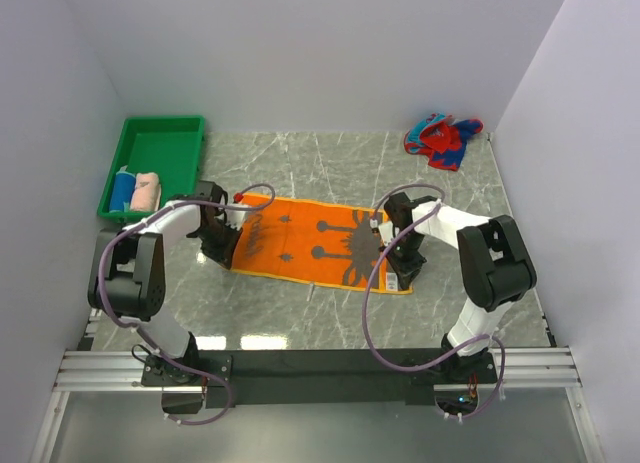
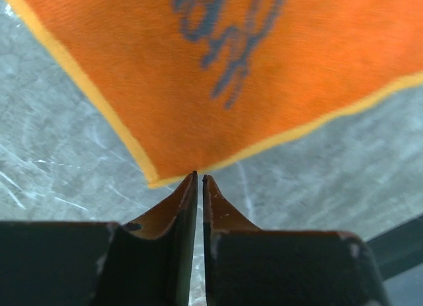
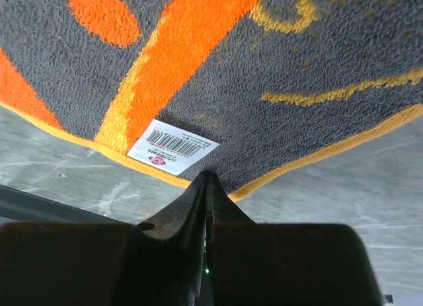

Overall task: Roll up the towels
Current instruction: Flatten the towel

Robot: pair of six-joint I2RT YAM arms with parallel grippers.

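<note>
**Near right corner pinched: orange towel flat, roll not yet begun**

Black fingers of the left gripper [image 2: 199, 177] fill the foot of the left wrist view. They are drawn in to a thin slit, and a corner at the left end of the orange towel [image 1: 300, 245] is met right at the tips. That corner is not yet caught between them, but lies just beyond.

The right gripper [image 3: 207, 176] is seen closed tight in the right wrist view. The towel's near right corner is taken in at the tips, just beside a white barcode label [image 3: 173, 147].

- The orange towel is spread open on the grey table [image 1: 330, 173], between the two arms, dark pattern upward. No turn of a roll is seen in it.
- A red-and-blue towel [image 1: 443, 140] is left crumpled at the far right corner, well apart.
- A blue towel [image 1: 122, 191] and a pink towel [image 1: 146, 191] are seen rolled, side by side, in the green tray [image 1: 165, 153] at far left.

Handling, as judged:

- The cloth is thin looped terry, so it is expected to be light, limp and not slippery. It should sag between two held points and could slide on the smooth table.
- A pinch this near the tips may be lost under any pull, so a deeper bite on the hem is advised.
- Both corners of one edge should be held and turned together — a lag on one side would be expected to skew the roll.
</note>
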